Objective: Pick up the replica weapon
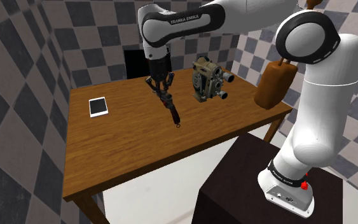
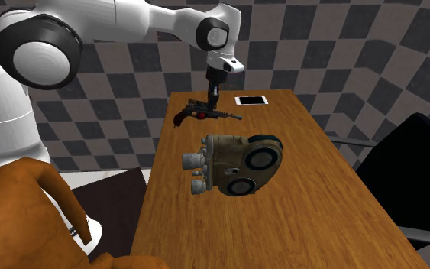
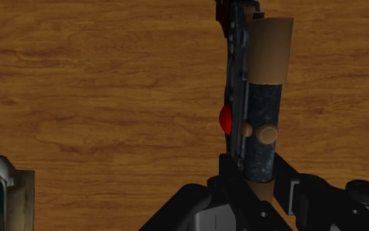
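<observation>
Since it spans most of the room between checkered walls, the long wooden table [image 1: 126,146] draws the eye first. Over it leans the white arm [image 1: 234,19], reaching out from a dark stand [image 1: 234,184] at the near right of the shoulder view. At the table's right end in that view stands a bulky brown thing [image 1: 274,84]; I cannot tell what it is. Next comes an old olive camera [image 1: 206,79] with round lenses, standing toward the far edge, just right of the gripper [image 1: 161,86] in the shoulder view. The gun [image 1: 170,105], dark with a red spot and a tan part, is pinched from both sides between the black fingers [image 3: 291,190]. From there it slants down over the middle of the table, its free tip low above the wood or touching it; I cannot tell which. A small white phone [image 1: 98,106] lies flat near the shoulder view's left end, well apart from gun and camera.
</observation>
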